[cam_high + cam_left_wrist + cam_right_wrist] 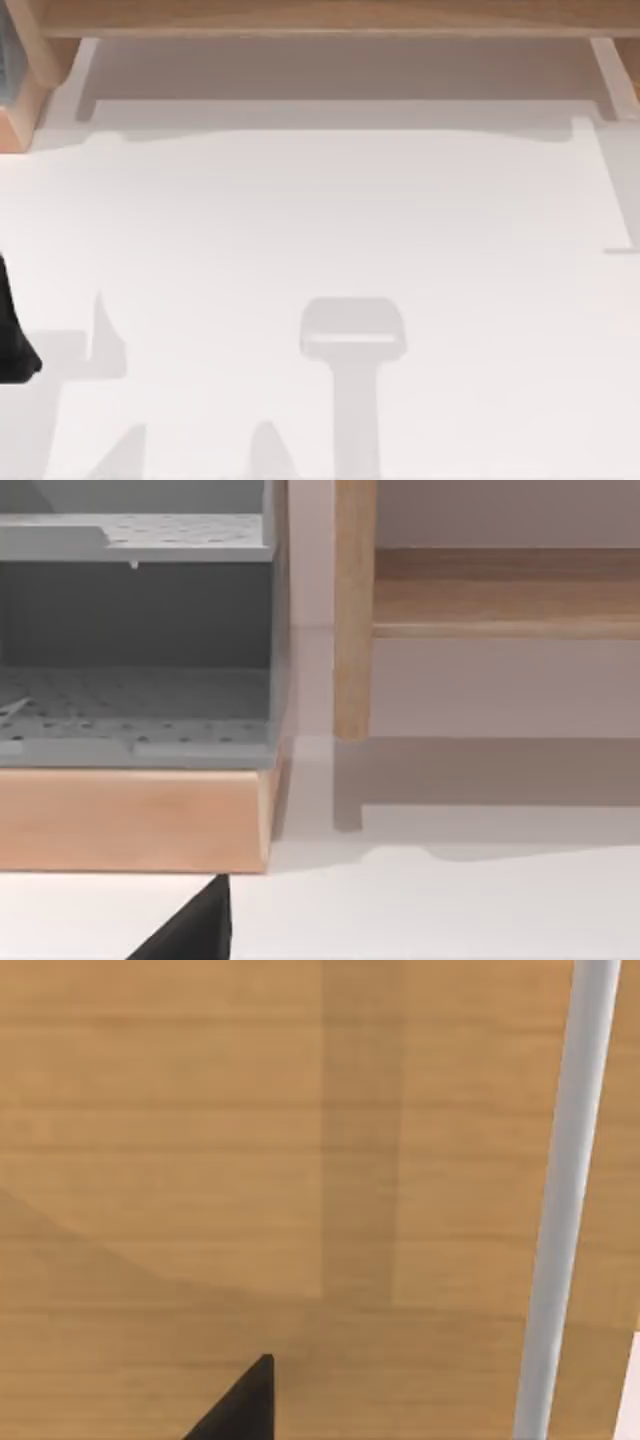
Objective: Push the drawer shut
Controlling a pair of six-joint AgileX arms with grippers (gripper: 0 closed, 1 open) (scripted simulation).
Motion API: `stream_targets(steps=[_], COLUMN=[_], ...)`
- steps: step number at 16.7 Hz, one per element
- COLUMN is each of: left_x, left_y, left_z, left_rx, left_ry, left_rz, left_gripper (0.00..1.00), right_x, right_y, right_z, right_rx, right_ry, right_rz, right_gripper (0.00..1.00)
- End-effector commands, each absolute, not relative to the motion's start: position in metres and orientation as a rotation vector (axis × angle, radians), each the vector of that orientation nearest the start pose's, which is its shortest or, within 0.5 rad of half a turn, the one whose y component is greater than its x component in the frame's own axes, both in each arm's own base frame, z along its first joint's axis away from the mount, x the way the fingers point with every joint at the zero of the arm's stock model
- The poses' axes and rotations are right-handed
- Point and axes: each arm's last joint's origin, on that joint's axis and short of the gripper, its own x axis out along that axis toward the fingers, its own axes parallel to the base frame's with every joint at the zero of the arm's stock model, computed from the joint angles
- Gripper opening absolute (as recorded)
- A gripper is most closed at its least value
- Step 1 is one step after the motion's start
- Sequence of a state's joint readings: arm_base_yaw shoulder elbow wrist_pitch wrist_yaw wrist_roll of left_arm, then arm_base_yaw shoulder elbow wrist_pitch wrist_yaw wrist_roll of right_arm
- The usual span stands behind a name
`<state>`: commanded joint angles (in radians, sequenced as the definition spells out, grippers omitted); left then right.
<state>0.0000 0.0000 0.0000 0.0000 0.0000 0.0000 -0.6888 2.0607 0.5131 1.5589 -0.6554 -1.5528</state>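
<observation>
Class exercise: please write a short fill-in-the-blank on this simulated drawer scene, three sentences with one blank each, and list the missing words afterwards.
1. In the right wrist view, the wide flat panel facing the camera is made of light-coloured ____.
2. Beside that panel runs a slim upright bar coloured pale ____.
3. In the left wrist view, the perforated grey shelves rest on a base made of ____.

Missing words: wood; grey; wood

The left arm (pixel 14 345) looks matte black, and each wrist view catches a black pointed, perhaps claw, tip.
</observation>
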Motion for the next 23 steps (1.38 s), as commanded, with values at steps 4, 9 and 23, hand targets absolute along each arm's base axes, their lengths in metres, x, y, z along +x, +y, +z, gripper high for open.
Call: stream_targets(steps=[4,9,23], left_x=[0.106,0.106,0.106], left_y=[-0.001,-0.001,-0.001], left_z=[0.160,0.160,0.160], left_rx=[0.000,0.000,0.000], left_ry=[0.000,0.000,0.000], left_rz=[0.000,0.000,0.000], left_gripper=[1.00,1.00,1.00], right_x=[0.250,0.250,0.283], right_y=[-0.179,-0.179,-0.182], right_z=[0.089,0.089,0.088], right_rx=[-1.571,-1.571,-1.569], right_ry=[0.008,0.008,0.010], right_rz=[-0.008,-0.008,-0.010], right_gripper=[0.40,0.02,0.00])
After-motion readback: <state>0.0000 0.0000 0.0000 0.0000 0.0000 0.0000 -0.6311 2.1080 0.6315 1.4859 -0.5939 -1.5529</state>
